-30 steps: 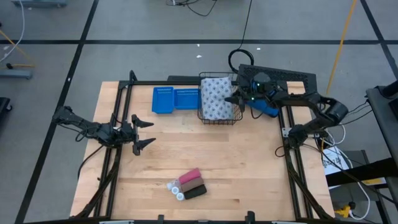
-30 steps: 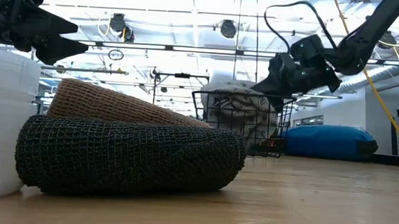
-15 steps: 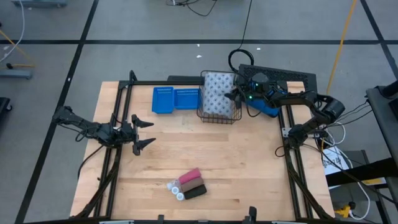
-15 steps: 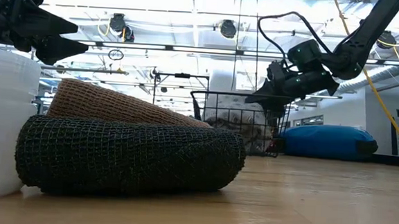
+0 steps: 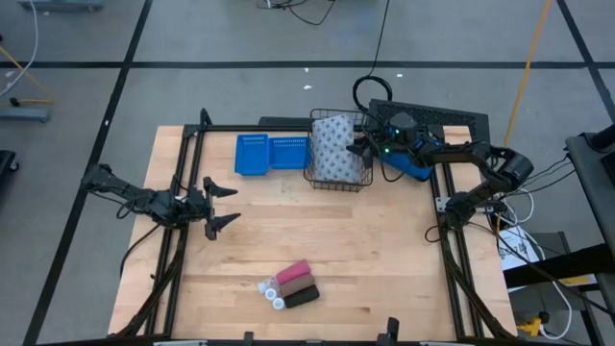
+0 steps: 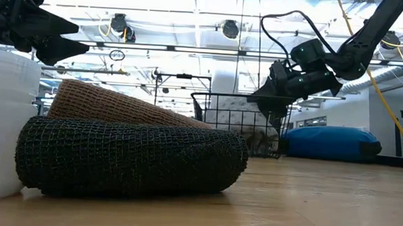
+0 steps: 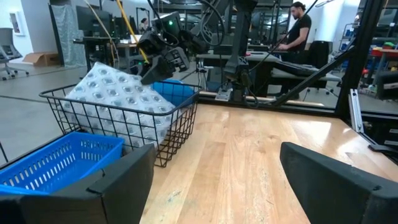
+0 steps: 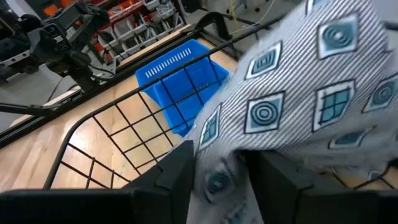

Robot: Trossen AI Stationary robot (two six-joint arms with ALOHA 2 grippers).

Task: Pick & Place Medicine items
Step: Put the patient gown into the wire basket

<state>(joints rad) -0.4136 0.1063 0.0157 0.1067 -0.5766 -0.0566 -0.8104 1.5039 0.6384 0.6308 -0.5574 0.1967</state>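
Grey-white patterned soft pack (image 5: 333,149) slumped inside black wire basket (image 5: 336,183), being released at its edge by right gripper (image 5: 361,149); printed squares and rings legible only in right wrist view. Left gripper (image 5: 221,203) spread wide, idle well apart. Pink oblong block (image 5: 292,274), dark netted block (image 5: 302,295), white bottles (image 5: 271,293) clustered far from both

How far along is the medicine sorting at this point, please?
Done: none fully released. In hand: the right gripper is releasing the patterned soft pack inside the wire basket. Left: pink block, dark block and two white bottles lie on the table; the left gripper waits open.
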